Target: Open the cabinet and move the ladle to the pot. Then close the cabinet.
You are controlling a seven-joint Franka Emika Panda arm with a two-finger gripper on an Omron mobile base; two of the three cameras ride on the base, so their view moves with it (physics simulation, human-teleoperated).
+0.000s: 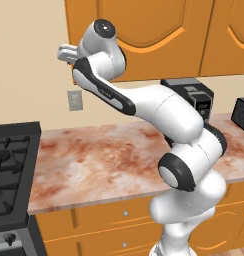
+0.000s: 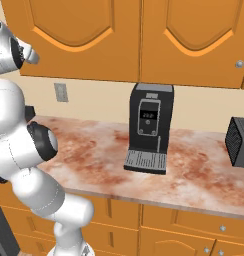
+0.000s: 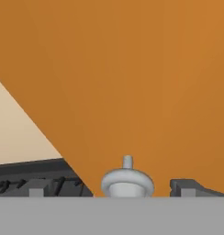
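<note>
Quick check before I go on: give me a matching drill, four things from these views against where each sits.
Things:
1. knob
2. coffee machine
3. stove
4. outlet

Places:
A. on the wall under the cabinet
B. at the counter's left end
C. between the open fingers
D. standing on the counter

Pairs: 1-C, 2-D, 3-B, 4-A

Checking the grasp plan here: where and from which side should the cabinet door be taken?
Grip the round knob on the cabinet door, coming straight at the door face. Its thin stem and wider cap let the open gripper close behind it.
</note>
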